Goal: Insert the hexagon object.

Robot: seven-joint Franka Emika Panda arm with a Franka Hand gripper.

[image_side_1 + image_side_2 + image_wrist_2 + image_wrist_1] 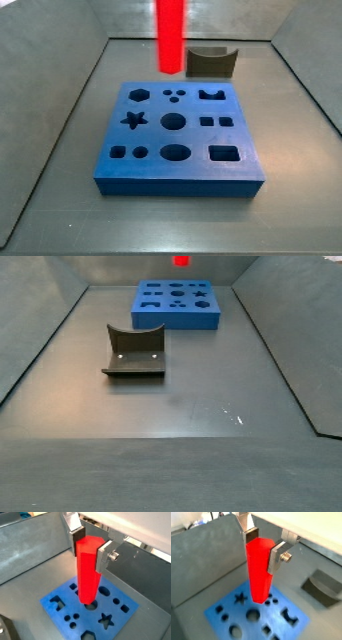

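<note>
My gripper is shut on the upper end of the hexagon object, a long glossy red prism that hangs straight down between the silver fingers. It shows the same way in both wrist views. The peg hangs in the air above the blue block with its many shaped holes, its lower end apart from the block's top. In a side view the peg hangs above the block's far edge, and the hexagon hole lies at the far left corner. The gripper is out of view in both side views.
A dark grey curved-top block stands just behind the blue block, and it also shows in another side view and in a wrist view. Grey walls enclose the floor on the sides.
</note>
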